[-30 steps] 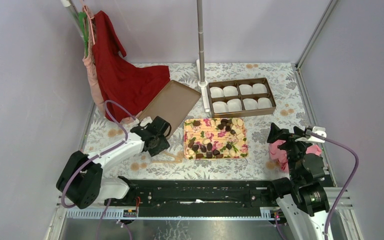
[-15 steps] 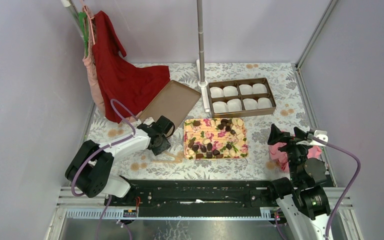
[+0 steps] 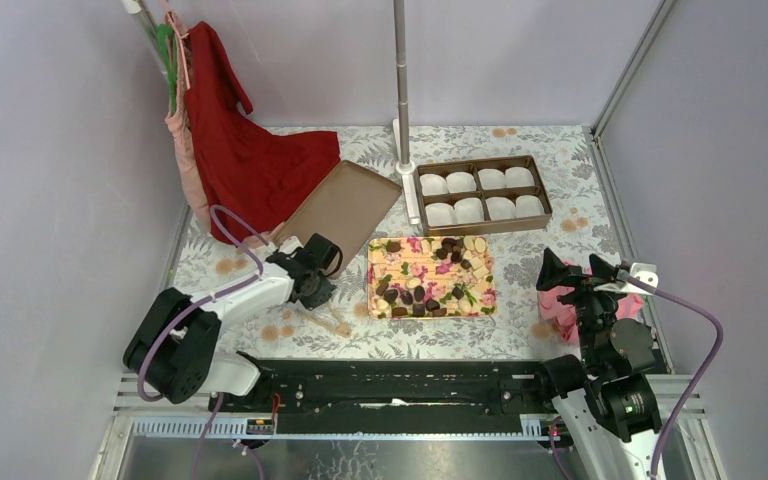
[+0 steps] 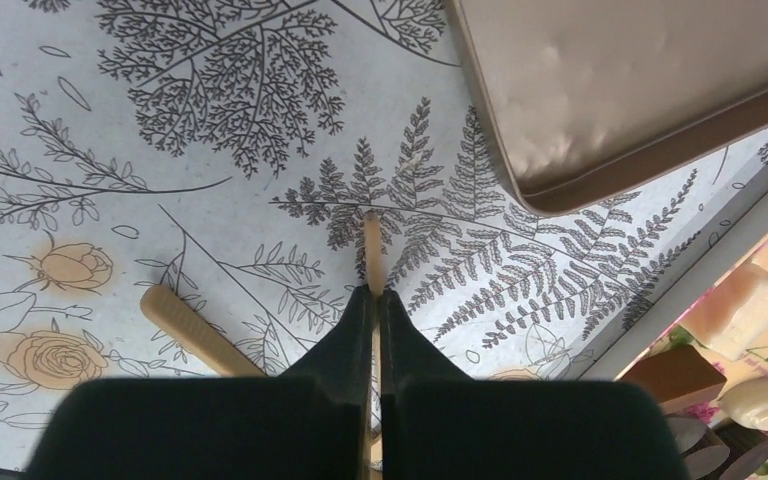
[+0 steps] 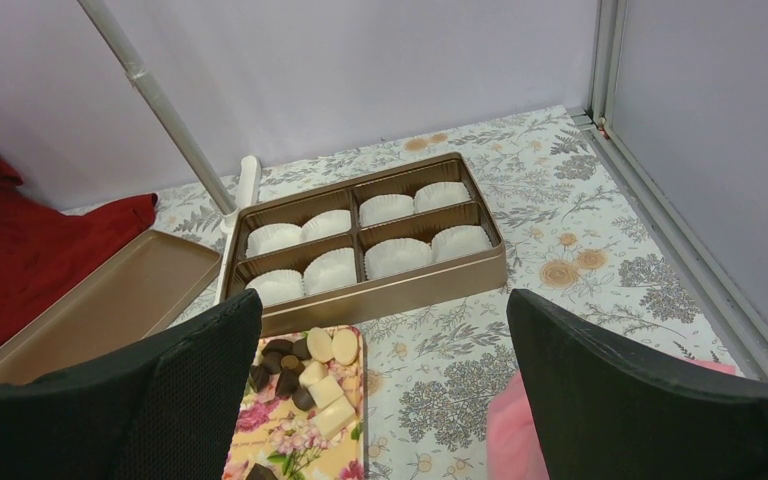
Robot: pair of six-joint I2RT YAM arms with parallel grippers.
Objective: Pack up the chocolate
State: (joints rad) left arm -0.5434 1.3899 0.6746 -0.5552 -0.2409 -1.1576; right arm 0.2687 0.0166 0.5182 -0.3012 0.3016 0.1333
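The chocolate (image 3: 415, 293) lies as several dark brown and pale pieces on a floral tray (image 3: 460, 284) at the table's middle; the dark ones (image 5: 278, 372) also show in the right wrist view. A brown box (image 3: 480, 228) with white paper cups (image 5: 398, 256) stands behind it. My left gripper (image 3: 322, 290) (image 4: 375, 295) sits left of the tray, low over the table, shut on one arm of beige tongs (image 4: 372, 245); the other arm (image 4: 195, 335) lies splayed to the left. My right gripper (image 3: 570, 270) (image 5: 382, 298) hangs open and holds nothing, right of the tray.
The box's brown lid (image 3: 345, 205) (image 4: 640, 90) lies flat behind my left gripper. A red cloth (image 3: 250, 160) hangs at the back left. A metal pole (image 3: 401, 80) stands by the box. Something pink (image 3: 560, 305) lies under my right arm.
My left gripper has closed on the tongs' arm, and the tongs have shifted on the table. My right arm drew back slightly and stays open.
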